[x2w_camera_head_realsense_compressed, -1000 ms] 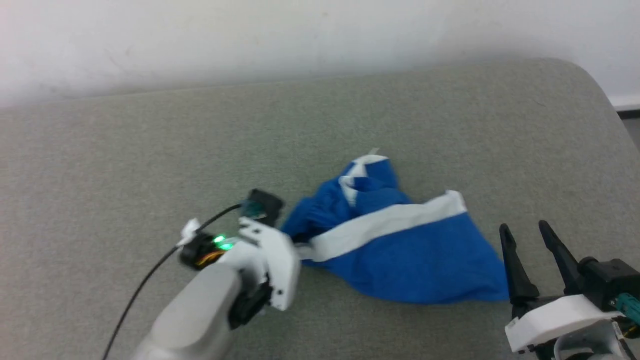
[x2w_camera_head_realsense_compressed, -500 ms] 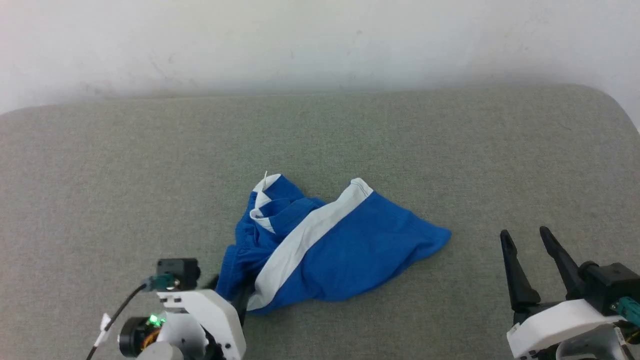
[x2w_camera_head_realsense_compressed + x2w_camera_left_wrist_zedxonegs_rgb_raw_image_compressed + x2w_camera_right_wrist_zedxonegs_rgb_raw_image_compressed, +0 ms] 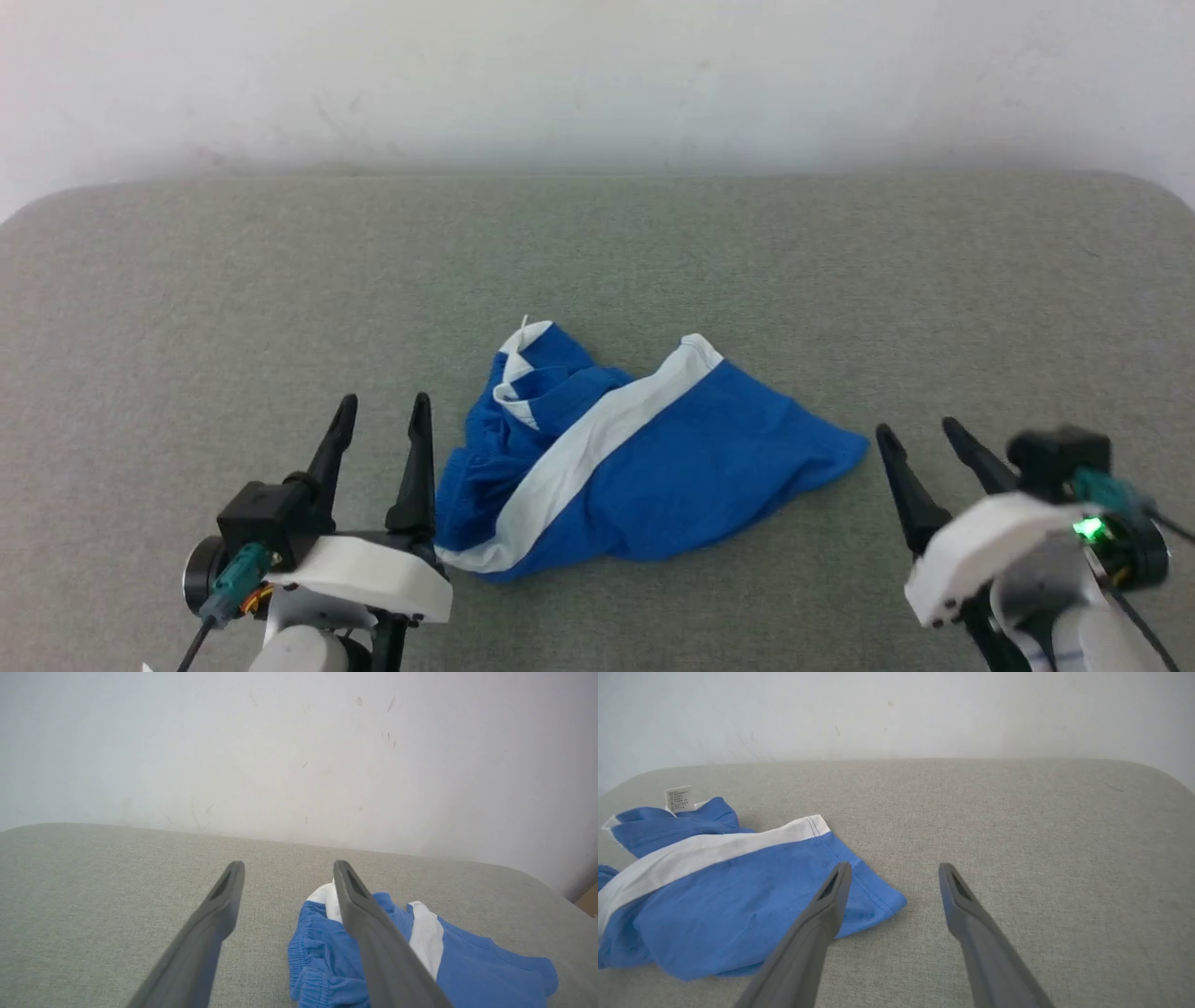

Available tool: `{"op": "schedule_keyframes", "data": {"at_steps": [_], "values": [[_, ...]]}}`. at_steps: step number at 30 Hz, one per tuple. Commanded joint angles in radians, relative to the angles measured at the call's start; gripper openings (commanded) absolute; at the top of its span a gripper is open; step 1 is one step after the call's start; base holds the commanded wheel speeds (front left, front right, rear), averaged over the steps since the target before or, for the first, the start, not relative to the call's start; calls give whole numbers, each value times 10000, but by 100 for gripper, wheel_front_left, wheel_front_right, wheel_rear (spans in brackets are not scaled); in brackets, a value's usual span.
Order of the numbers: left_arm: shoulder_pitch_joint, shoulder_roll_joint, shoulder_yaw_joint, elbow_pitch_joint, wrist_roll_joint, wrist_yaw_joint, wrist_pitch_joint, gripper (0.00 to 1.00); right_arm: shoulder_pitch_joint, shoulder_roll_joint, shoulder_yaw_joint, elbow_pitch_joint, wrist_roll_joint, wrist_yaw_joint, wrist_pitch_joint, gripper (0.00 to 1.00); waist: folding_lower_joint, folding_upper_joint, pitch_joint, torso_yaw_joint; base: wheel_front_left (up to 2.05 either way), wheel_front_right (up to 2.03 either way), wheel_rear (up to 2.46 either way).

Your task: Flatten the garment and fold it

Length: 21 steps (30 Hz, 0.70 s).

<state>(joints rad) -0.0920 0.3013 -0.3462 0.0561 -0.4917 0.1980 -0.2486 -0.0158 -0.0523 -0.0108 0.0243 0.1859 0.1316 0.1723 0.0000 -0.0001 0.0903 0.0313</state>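
The garment (image 3: pixel 644 476) was found bunched midway along the front edge of the padded surface (image 3: pixel 187 308). The left gripper (image 3: pixel 385 401) and right gripper (image 3: pixel 917 429) were held wide and empty, either side. Flattening was judged pending: two hems would need pinching and spreading.

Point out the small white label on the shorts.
In the right wrist view, the label sticks up at the far left corner of the garment, on the bunched end nearer the left gripper.
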Motion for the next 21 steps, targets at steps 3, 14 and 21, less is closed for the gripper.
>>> {"op": "schedule_keyframes", "data": {"at_steps": [3,14,21], "values": [[164,-328,181,-129,159,-52,-112,100,-836,-143,-15,886,163,-9,998,100,0,1,211,538,0,0,0],[85,-1159,891,-305,1163,-545,-129,100,-3513,-1491,1505,4461,1333,-9,3860,100,0,1,763,1376,0,0,0],[260,-1541,1378,-90,1467,-824,-130,100,-3809,-1749,2719,5584,2300,-9,5230,0,0,1,662,1134,0,0,0]]}}
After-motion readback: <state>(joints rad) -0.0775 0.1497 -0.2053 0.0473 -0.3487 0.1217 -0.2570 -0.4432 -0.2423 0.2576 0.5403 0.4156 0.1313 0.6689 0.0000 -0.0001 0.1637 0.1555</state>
